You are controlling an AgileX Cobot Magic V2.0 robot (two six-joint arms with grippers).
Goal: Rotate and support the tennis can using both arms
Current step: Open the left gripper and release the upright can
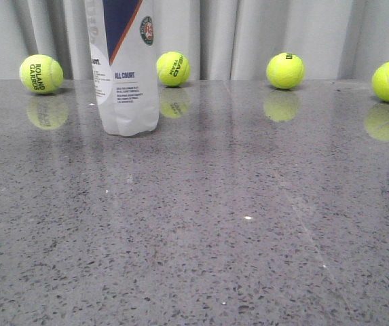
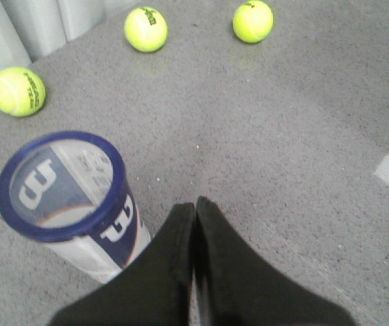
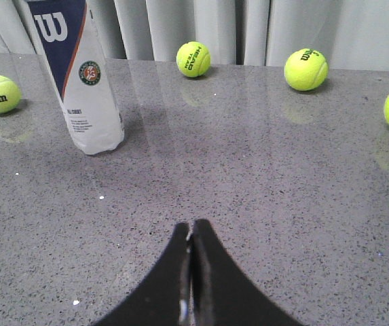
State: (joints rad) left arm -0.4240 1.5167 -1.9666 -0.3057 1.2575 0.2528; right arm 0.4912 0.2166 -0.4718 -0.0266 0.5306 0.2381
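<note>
Tennis can: I see the tennis can [image 1: 124, 68] standing upright on the grey speckled surface [image 1: 248, 224], its navy rim and W logo facing up at my left wrist camera
Left end effector: my left end effector [image 2: 195, 204] has its two black fingers pressed together, nothing between them; the can [image 2: 72, 204] stands just beside the fingertips, and I cannot tell whether it touches them
Right end effector: my right end effector [image 3: 191, 227] is also pressed together with nothing held; the can [image 3: 79, 81] stands well apart from it, ahead and off to one side
Tennis balls: four yellow-green balls [image 1: 285, 70] sit beyond the can, along the grey curtain [image 1: 282, 34], all apart from both end effectors
Front camera: neither arm shows in it
</note>
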